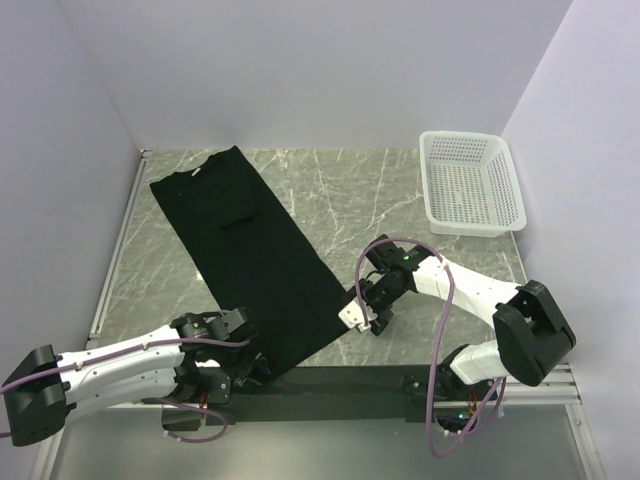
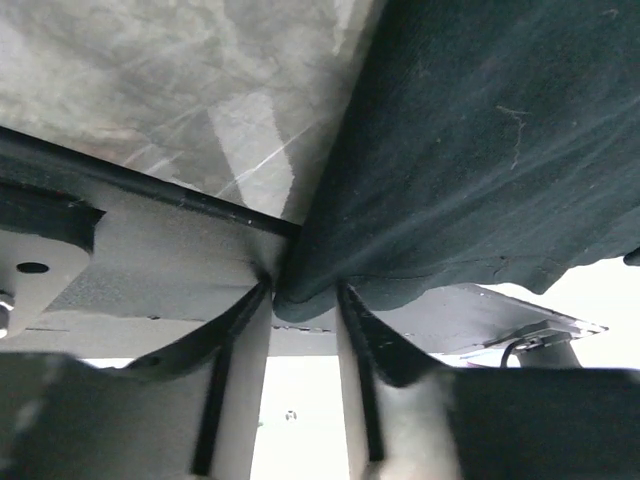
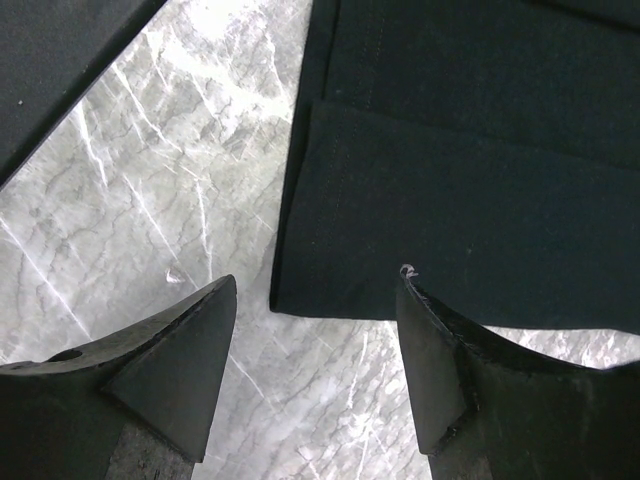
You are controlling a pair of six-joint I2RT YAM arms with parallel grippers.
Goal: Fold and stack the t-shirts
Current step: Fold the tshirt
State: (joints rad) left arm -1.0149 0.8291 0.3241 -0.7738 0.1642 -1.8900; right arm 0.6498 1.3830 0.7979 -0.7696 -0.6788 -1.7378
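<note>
Grey-veined marble table (image 1: 400,200), polished and smooth, sits between plain lilac walls (image 1: 300,70). At the near left, the left gripper (image 2: 303,300) has its two dark fingers close on either side of the hem corner. They are closing but not yet pinching it.

From there the black t-shirt (image 1: 250,240) runs as a long, narrow strip, doubled lengthwise. It lies diagonally from the near edge up to the far left corner, collar end farthest away. It looks like matte knit cloth, and we judge it light, limp and soft, likely to sag and unfold if lifted by one point. So we would take both hem corners together, catching every layer.

At the strip's right hem corner, the right gripper (image 3: 315,277) hangs with its fingers wide apart, straddling the stitched edge and holding nothing.

Far right stands a white perforated plastic basket (image 1: 465,134), rigid and well apart from the shirt.
</note>
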